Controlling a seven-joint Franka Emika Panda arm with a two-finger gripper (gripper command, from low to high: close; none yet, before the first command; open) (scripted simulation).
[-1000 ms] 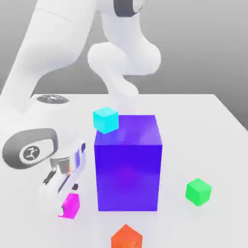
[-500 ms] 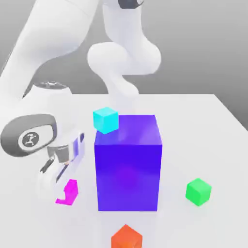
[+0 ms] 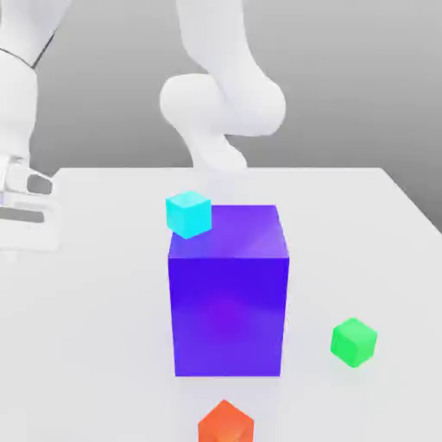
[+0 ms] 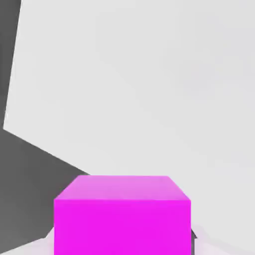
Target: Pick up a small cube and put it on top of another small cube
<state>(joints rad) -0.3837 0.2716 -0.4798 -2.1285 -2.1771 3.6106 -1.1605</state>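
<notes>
The small cube (image 4: 122,216), bright magenta-pink, sits large and close in the hand view, between my gripper's (image 4: 122,249) jaws. The gripper is shut on it, and the white table lies far beneath. In the exterior view my hand (image 3: 22,211) is raised at the left edge, well left of the big blue-violet block (image 3: 228,293). A small cyan cube (image 3: 188,214) shows at that block's upper left corner; whether it touches the block I cannot tell.
A green cube (image 3: 353,342) rests on the table to the exterior view's right of the big block. An orange cube (image 3: 226,425) sits at the near edge in front of it. The arm's white base (image 3: 220,112) rises behind the block.
The gripper shut on the pink cube beside the big block's left face, then rose with it and swung toward the exterior view's left edge. The other cubes stayed put.
</notes>
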